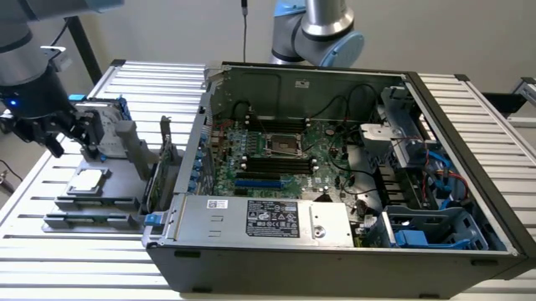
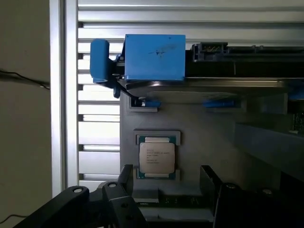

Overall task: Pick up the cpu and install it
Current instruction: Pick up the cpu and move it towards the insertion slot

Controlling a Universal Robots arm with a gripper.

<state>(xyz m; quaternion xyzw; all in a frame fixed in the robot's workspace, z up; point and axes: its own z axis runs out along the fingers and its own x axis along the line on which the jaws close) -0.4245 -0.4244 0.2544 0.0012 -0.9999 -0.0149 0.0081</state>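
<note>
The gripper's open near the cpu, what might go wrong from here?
The cpu lies flat in a recess of the gray holder, so the open gripper may catch the recess rim instead of the chip's edges. The blue-framed hard drive stands close by; a finger might bump it. Cables run near the socket and might snag a carried chip.

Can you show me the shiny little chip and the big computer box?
cpu [image 2: 156, 159], wrist view, middle of its silver top.
computer case [image 1: 335, 269], exterior view, its near outer wall.
</note>
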